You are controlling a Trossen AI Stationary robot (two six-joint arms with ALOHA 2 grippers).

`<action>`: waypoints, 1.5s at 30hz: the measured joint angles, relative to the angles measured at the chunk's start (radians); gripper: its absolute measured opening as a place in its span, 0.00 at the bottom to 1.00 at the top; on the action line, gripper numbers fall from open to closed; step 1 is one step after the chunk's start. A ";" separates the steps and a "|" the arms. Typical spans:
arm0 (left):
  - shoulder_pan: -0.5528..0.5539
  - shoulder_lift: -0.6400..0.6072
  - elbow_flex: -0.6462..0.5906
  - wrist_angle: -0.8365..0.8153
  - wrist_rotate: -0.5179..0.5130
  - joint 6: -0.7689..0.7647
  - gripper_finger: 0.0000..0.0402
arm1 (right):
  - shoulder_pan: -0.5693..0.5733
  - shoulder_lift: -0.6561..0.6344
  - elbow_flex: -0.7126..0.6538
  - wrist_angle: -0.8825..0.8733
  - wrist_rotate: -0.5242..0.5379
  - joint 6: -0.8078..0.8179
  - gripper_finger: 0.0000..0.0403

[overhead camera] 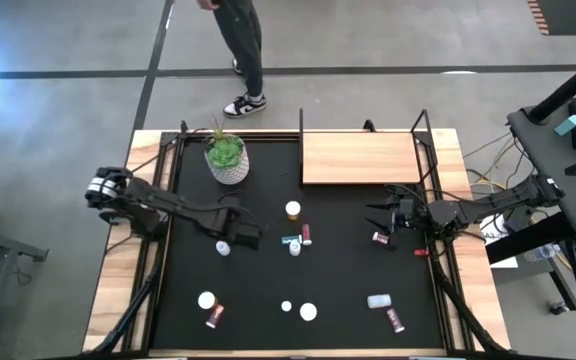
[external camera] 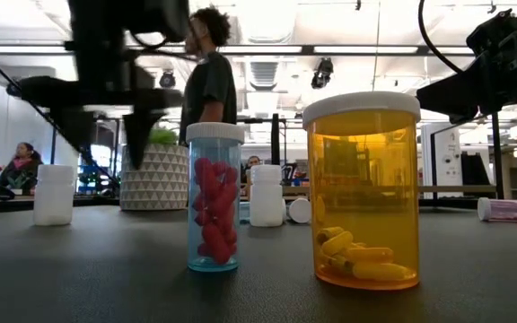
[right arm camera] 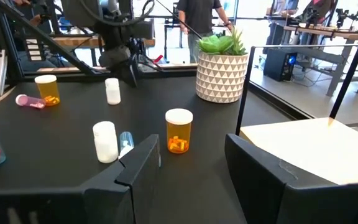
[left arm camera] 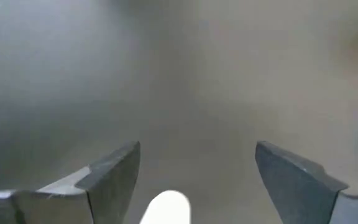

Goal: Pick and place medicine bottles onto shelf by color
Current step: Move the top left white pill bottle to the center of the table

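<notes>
Left gripper (overhead camera: 230, 240) hangs jaws apart over a white bottle (overhead camera: 223, 248) on the mat (overhead camera: 348, 270). Right gripper (overhead camera: 380, 214) is parted too, holding nothing — a pink bottle (overhead camera: 379, 238) lies just beside it. Farther back, the orange bottle (overhead camera: 293, 210) stands before the bare shelf (overhead camera: 360, 158). No label is readable.

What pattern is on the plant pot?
White with small dark triangles all over the plant pot. The right wrist view shows it best.

bottles (overhead camera: 293, 210): white, pink, orange, scattered on mat, some toppled | shelf (overhead camera: 360, 158): light wood, bare
</notes>
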 joint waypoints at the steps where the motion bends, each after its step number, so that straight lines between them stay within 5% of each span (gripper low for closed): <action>1: -0.006 -0.002 -0.012 -0.012 0.023 -0.032 0.75 | 0.000 0.000 0.000 0.000 0.000 0.000 0.44; 10: -0.064 -0.003 -0.074 0.005 0.139 -0.181 0.75 | 0.000 0.000 0.000 0.000 0.000 0.000 0.44; 25: -0.126 0.011 -0.076 0.059 0.152 -0.282 0.74 | 0.000 0.000 0.000 0.000 0.000 0.000 0.44; 45: -0.123 0.011 -0.086 0.074 0.131 -0.282 0.35 | 0.000 0.000 0.000 0.000 0.000 0.000 0.44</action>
